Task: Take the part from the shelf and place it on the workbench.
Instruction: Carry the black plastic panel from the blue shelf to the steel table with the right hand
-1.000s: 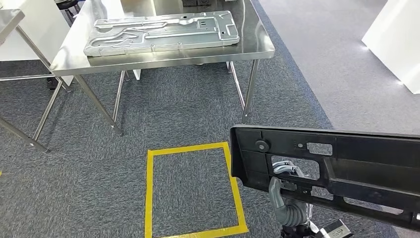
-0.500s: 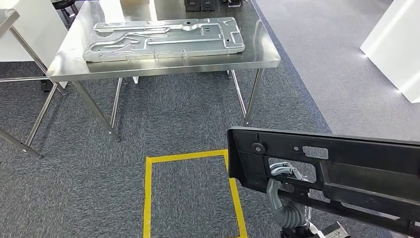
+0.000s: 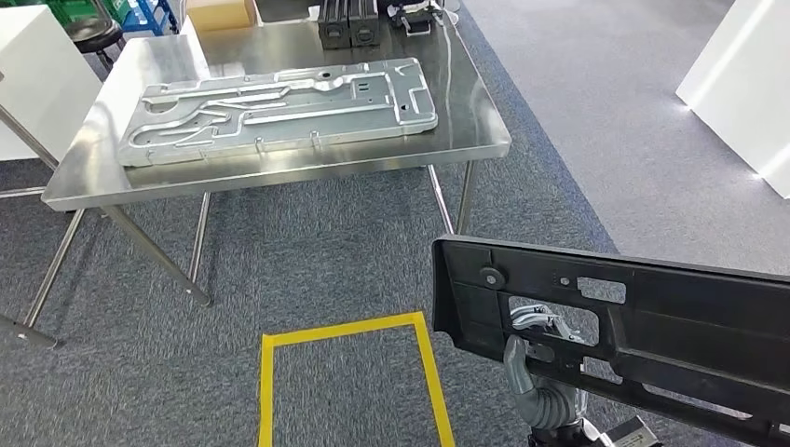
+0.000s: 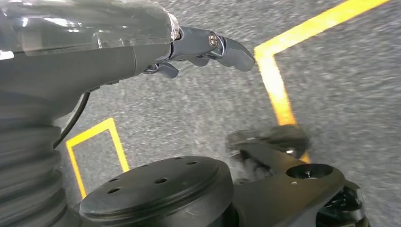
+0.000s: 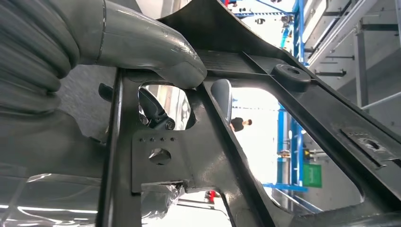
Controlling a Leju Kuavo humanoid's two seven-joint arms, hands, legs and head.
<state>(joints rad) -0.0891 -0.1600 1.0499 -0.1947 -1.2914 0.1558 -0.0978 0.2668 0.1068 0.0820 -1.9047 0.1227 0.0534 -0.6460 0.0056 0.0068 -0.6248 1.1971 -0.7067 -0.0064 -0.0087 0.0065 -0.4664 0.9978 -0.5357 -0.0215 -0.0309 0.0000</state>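
A long black plastic part (image 3: 643,321) with cut-outs is held up at the lower right of the head view. My right hand (image 3: 538,365) grips it from below, thumb on the near face and fingers reaching through a cut-out. In the right wrist view the thick grey thumb (image 5: 146,49) presses on the part's frame (image 5: 227,156) and a dark finger (image 5: 156,111) shows through an opening. The steel workbench (image 3: 470,126) stands ahead and to the left. My left hand (image 4: 142,52) hangs over the carpet holding nothing, its fingers (image 4: 222,47) loosely extended.
A large stamped metal plate (image 3: 279,107) covers much of the workbench. Black boxes (image 3: 349,23) and a cardboard box (image 3: 219,14) sit at its far edge. A yellow tape square (image 3: 345,328) marks the carpet. White panels (image 3: 745,84) stand at the right.
The whole view has shifted: the workbench now sits lower and further left, and its far edge shows. The black part stays gripped in my right hand at the same spot.
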